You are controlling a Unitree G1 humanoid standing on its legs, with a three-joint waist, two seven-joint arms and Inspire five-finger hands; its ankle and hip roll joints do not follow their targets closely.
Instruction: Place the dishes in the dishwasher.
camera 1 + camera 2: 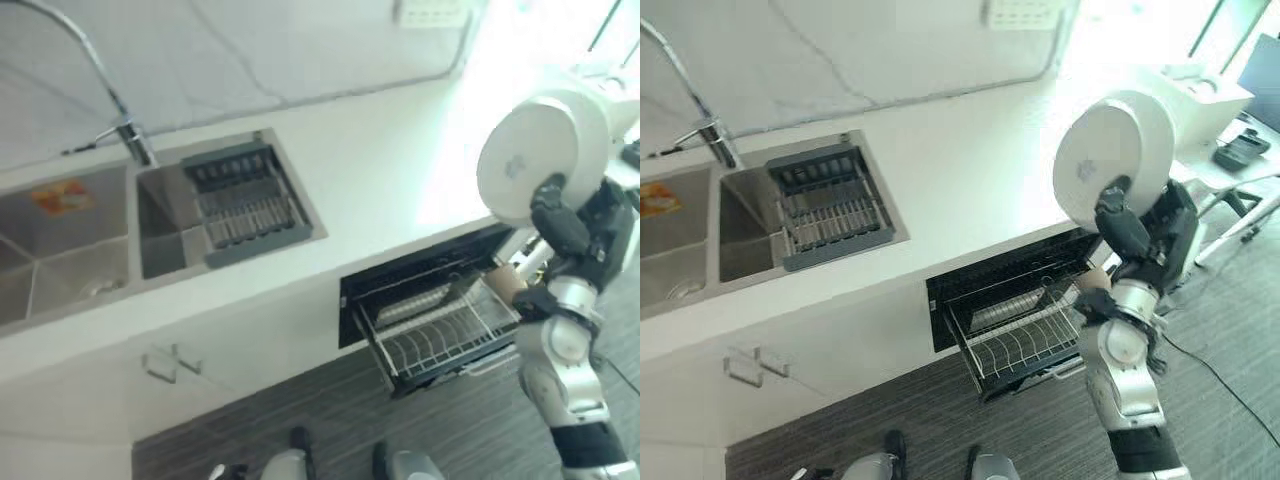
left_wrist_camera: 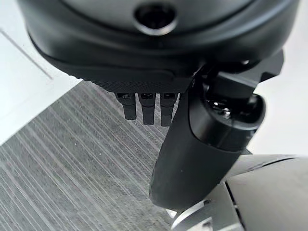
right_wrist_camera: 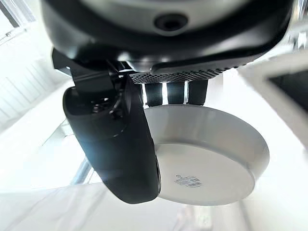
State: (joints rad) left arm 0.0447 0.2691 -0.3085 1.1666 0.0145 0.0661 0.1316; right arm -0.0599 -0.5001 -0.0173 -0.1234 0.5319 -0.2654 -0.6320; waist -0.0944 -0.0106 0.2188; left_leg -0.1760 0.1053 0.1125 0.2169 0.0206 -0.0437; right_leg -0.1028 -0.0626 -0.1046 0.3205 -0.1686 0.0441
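- Right hand (image 1: pixel 1130 235) fingers (image 3: pixel 175 94) and thumb pinch the white plate (image 1: pixel 1110 160); left hand (image 2: pixel 202 144) fingers hang relaxed, holding nothing.
- We judge the plate could slip or clip the dishwasher rack (image 1: pixel 1015 335) when lowered.

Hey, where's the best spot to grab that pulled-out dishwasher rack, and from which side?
Judging by its pose, take the rack by its front rail, coming from the floor side: it is slid out from under the counter, so that edge faces open space.

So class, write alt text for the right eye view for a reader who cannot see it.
The robot's right hand holds a white bowl tipped on its side above the dishwasher's pulled-out wire rack, set under a white counter. A sink with a grey drainer basket lies further left.
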